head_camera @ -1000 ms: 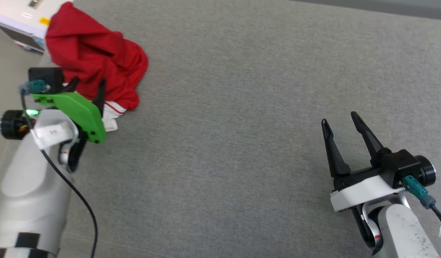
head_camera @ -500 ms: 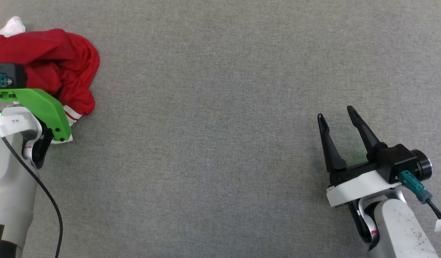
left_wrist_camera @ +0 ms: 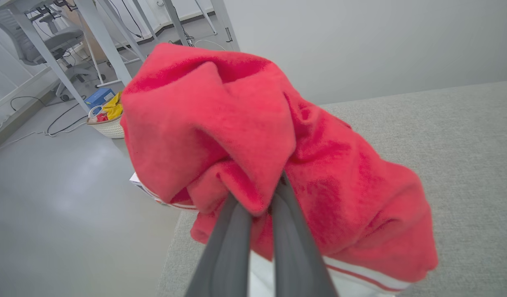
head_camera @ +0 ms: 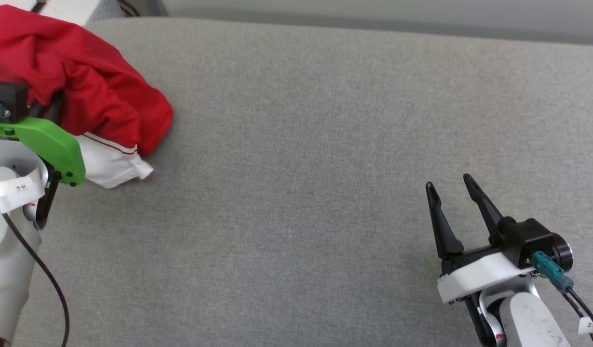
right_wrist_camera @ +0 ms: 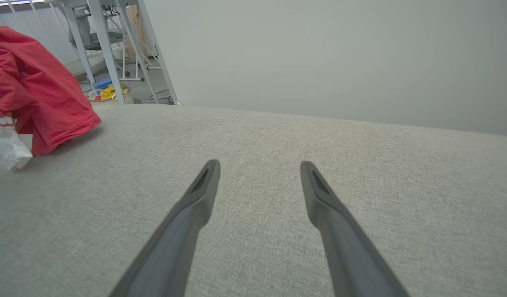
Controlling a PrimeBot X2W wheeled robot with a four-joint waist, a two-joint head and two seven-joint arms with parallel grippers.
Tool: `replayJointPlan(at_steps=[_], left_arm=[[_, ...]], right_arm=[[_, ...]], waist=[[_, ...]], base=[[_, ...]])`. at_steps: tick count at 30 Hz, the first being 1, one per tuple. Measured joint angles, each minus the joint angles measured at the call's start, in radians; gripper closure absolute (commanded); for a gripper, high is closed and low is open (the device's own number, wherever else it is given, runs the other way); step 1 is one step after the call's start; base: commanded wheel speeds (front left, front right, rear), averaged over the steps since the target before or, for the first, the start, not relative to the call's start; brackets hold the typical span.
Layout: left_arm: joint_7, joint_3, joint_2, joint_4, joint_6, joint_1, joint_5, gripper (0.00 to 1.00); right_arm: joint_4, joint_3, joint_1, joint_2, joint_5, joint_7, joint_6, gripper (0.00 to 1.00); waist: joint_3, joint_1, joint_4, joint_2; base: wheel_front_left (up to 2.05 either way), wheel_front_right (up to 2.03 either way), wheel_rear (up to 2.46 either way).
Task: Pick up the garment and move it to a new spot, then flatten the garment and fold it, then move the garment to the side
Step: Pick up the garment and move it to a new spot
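A: What is held, taking the nearest things first?

B: The right gripper (head_camera: 448, 182) is seen low on the right. Its two fingers are spread wide with nothing between them, over the bare grey padded surface (head_camera: 301, 168). The left gripper (left_wrist_camera: 259, 194) is pinched tight on a fold of the shirt (head_camera: 99, 96), and red cloth is draped over both fingertips.

A: And where is the shirt placed?

B: It is bunched at the far left corner of the surface, close to the edge. The upper part is raised in the grip. The lower folds and a white sleeve (head_camera: 108, 166) with striped trim (head_camera: 108, 143) appear to be resting on the padding. Beyond the edge, a basket (left_wrist_camera: 107, 126) on the floor and white table legs (right_wrist_camera: 106, 45) can be made out.

A: How is it expected to handle?

B: It is judged to be light, soft and limp. From any single hold it will sag and swing, and no shape will be kept. Little slipping or damage is expected, since knit cloth is gripped well. One pinch in a bunched fold should be enough for carrying. For flattening, two holds would be better taken, at the shoulders or the hem corners, so that the cloth can be spread. These are hidden in the bundle and cannot be located.
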Motion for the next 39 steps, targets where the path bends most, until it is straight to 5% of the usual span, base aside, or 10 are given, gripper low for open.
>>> replayJointPlan(at_steps=[12,22,30,39], left_arm=[[0.078,-0.088,0.07,-0.325,-0.007,0.003,0.058,1.0],[0.163,-0.214,0.014,-0.447,-0.025,-0.033,0.094,1.0],[0.186,-0.363,-0.112,-0.411,-0.035,-0.032,0.07,1.0],[0.142,-0.483,-0.337,-0.222,-0.028,0.097,0.027,1.0]], right_arm=[[-0.003,-0.052,0.055,0.017,0.021,0.0,0.0,0.0],[-0.007,-0.091,0.067,0.02,0.025,0.0,0.0,0.0],[-0.009,-0.105,0.079,0.02,0.034,0.0,0.0,0.0],[-0.017,-0.11,0.08,0.02,0.034,0.0,0.0,0.0]], waist=[[-0.155,0.0,-0.035,0.0],[-0.188,0.0,-0.169,0.0],[-0.193,0.0,-0.29,0.0],[-0.173,0.0,-0.378,0.0]], base=[[0.0,0.0,0.0],[0.0,0.0,0.0],[0.0,0.0,0.0],[0.0,0.0,0.0]])
